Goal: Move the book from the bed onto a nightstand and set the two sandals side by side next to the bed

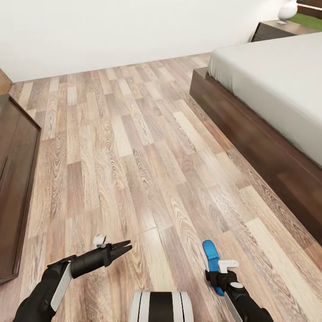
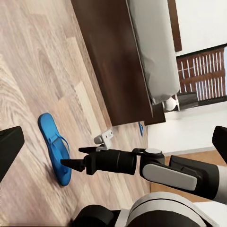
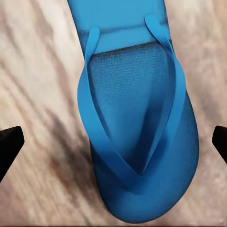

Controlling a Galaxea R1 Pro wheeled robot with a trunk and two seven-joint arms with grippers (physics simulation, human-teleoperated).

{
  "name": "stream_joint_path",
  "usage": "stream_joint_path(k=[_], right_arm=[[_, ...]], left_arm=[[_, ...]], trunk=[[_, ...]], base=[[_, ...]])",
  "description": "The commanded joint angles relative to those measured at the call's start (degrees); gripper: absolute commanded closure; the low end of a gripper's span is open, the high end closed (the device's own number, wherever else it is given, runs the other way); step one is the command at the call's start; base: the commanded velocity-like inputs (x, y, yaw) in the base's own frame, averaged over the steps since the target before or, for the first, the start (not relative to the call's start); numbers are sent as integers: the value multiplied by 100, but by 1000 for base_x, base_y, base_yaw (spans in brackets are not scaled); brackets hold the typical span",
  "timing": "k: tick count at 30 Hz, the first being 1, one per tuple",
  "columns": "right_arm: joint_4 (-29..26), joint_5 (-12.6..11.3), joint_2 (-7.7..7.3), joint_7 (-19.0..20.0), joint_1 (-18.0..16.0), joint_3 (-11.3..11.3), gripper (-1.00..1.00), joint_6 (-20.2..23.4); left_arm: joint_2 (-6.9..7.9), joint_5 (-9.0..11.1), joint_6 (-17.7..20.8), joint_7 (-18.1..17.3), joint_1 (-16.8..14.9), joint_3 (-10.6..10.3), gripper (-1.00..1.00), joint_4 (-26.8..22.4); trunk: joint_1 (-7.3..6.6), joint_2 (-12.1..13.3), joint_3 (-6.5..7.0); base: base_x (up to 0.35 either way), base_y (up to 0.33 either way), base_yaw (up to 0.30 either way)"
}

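One bright blue sandal lies flat on the wood floor, strap side up, a short way out from the bed. My right gripper hangs just over it, open, its fingertips straddling the sandal with nothing gripped. The left wrist view shows that same sandal under the right gripper. My left gripper is open and empty, low over the bare floor to the sandal's left. A small blue patch shows near the bed's far corner, too small to identify. The book is out of view. A nightstand stands beside the bed's head.
A long low dark cabinet runs along the left side. The bed's dark wooden frame borders the right. Wood-plank floor stretches between them to the white wall. A white lamp stands on the nightstand.
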Motion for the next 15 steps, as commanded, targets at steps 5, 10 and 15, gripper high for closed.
stream_joint_path(k=[5,10,15], right_arm=[[-13,7,-4,-12,0,-3,-100,35],[-18,7,-7,-12,0,-3,-100,36],[-41,7,-14,-12,0,-3,-100,32]], left_arm=[[1,14,60,-13,-2,1,-100,0],[1,14,58,-13,-2,1,-100,-1],[1,14,66,-14,-2,1,-100,1]], trunk=[[12,-8,-115],[25,-15,-226],[37,-22,-336]], base=[[0,0,0],[0,0,0],[0,0,0]])
